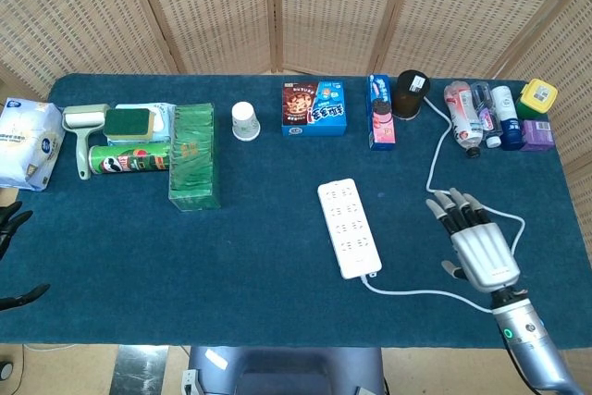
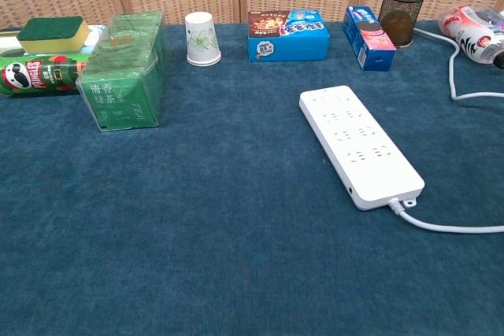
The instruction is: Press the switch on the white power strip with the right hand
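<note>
Status: we see the right hand point(image 1: 479, 252) palm-down above the bench point(image 1: 259, 238), fingers point(image 1: 453, 205) spread and straight, holding nothing. It sits well to the right of the white power strip point(image 1: 349, 228), not touching it, over the loop of the strip's white cable point(image 1: 472, 199). Chest view doesn't show the hand at all.

Power strip lies flat on the blue cloth right of centre, long axis running away from the robot, cable leaving its near end. In the chest view we see the strip point(image 2: 360, 144) with the small switch point(image 2: 382, 173) near its near end, nothing on it.

Left hand point(image 1: 11, 228) shows only as dark fingertips at the left frame edge; it's open.

Back row, left to right: Pringles can point(image 1: 128, 159), green tea box point(image 1: 195, 155), paper cup point(image 1: 244, 121), cookie box point(image 1: 314, 107), mesh pen holder point(image 1: 411, 93), bottles point(image 1: 467, 110).
</note>
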Robot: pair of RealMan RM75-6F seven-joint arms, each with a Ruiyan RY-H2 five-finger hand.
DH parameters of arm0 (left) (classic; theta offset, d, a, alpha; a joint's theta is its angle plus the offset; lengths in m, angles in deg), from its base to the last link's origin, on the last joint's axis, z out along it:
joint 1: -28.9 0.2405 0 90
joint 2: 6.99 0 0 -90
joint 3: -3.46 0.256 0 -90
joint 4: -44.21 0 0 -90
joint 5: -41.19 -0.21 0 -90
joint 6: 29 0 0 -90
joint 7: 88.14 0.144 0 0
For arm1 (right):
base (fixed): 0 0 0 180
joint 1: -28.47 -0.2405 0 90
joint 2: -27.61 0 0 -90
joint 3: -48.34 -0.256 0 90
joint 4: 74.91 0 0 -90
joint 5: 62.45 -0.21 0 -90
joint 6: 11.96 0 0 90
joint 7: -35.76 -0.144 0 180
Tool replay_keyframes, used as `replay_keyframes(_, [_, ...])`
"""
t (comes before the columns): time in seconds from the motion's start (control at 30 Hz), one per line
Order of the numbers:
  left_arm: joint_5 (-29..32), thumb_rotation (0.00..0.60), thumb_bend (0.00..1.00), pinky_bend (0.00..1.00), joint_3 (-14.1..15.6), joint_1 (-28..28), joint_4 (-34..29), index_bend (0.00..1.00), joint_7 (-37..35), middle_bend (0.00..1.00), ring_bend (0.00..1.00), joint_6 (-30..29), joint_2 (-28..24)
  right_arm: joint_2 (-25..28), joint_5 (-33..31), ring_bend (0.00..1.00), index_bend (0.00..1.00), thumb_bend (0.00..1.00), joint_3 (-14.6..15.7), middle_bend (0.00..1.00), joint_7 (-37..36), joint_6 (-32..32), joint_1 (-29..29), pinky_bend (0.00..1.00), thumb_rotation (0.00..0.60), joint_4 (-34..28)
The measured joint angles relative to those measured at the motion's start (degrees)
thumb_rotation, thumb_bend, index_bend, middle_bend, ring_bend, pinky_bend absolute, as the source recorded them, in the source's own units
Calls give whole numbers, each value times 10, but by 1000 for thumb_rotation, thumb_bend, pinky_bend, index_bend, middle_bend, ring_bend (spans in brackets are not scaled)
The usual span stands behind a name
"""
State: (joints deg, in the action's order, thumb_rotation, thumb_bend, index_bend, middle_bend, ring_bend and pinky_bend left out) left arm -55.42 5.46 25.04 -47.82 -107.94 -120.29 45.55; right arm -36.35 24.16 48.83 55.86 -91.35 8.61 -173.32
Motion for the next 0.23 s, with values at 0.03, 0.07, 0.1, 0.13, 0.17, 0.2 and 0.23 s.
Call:
replay_keyframes(0.03, [0,600,122,0,0,0,-1,0,1,0,0,-1,0,-2,1,2,42,0,1,4,-2,-6,5,66,600,11])
replay_keyframes(0.07, [-1,600,122,0,0,0,-2,0,2,0,0,-1,-1,-4,2,0,37,0,1,0,-4,-12,9,57,600,23])
replay_keyframes(0.1, [-1,600,122,0,0,1,-3,0,3,0,0,-2,-1,-7,5,0,36,0,1,0,-6,-22,15,52,600,39])
replay_keyframes(0.13, [0,600,122,0,0,1,-3,0,4,0,0,-1,-1,-11,7,0,36,0,0,0,-7,-30,19,46,600,52])
replay_keyframes(0.17, [0,600,122,0,0,1,-4,0,4,0,0,-1,-1,-16,10,0,36,0,-1,0,-8,-40,23,40,600,65])
replay_keyframes(0.2, [0,600,122,0,0,0,-4,0,4,0,0,0,-1,-23,13,0,36,0,-3,0,-8,-53,30,36,600,82])
replay_keyframes(0.23, [1,600,122,0,0,0,-4,0,5,0,0,1,-1,-28,14,0,36,0,-4,0,-9,-62,35,31,600,94])
